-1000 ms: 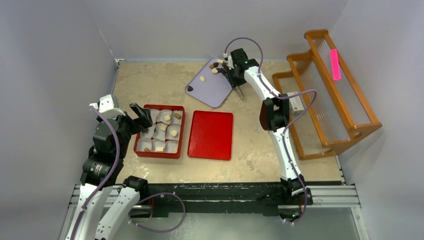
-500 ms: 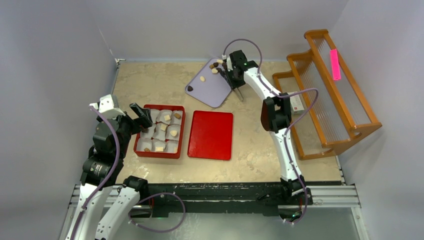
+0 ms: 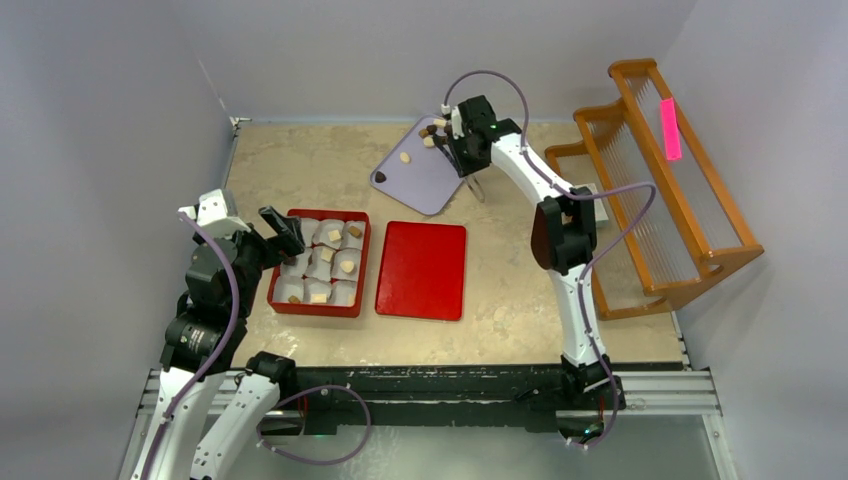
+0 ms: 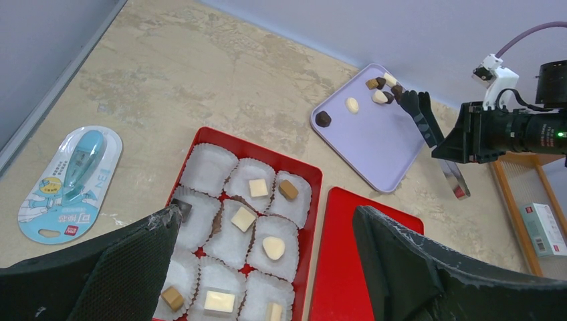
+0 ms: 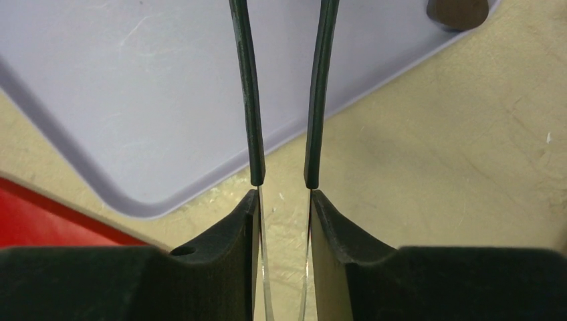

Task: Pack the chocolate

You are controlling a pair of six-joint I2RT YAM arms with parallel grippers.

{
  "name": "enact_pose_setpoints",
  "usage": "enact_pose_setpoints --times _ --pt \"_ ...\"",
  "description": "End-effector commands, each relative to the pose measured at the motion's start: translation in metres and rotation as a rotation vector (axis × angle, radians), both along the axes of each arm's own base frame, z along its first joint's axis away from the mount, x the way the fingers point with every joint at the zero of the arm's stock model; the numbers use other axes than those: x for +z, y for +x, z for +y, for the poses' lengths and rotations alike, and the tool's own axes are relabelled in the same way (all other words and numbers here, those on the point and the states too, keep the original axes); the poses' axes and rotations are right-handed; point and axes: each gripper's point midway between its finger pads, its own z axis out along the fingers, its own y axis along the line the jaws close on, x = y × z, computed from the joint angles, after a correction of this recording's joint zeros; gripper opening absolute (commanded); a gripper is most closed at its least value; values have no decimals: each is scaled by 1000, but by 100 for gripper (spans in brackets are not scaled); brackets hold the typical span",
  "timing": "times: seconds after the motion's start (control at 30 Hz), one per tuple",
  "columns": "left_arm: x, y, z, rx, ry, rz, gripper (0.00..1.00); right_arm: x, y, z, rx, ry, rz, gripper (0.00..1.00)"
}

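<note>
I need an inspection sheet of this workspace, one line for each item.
Surface: beige mottled table.
Job's things: chocolate loose on the purple tray; more in paper cups in the red box; red lid beside it.
Clutter: blister pack left of the box; small carton on the wooden rack.
Grippers: left pincer open by the box; right pincer shut on tweezers at the purple tray.
Cables: purple cable loops above the right arm.
Surroundings: wooden rack at right; grey walls.

Wooden rack (image 3: pixel 632 70) bearing a pink strip (image 3: pixel 670 128) and a small white box (image 4: pixel 543 229), well apart from a blue blister pack (image 4: pixel 70 182)
</note>
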Motion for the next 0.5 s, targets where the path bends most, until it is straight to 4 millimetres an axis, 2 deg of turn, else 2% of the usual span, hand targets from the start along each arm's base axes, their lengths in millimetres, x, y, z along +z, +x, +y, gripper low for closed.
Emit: enact_pose_setpoints --times 0.0,0.27,0.47 --pt "7 2 2 11 -10 -38 98 52 -9 18 21 79 -86 29" --pt "9 1 2 11 -9 -41 99 73 -55 74 148 182 -79 29" --pt "11 -2 8 40 -13 -50 100 86 -96 127 243 261 -62 29"
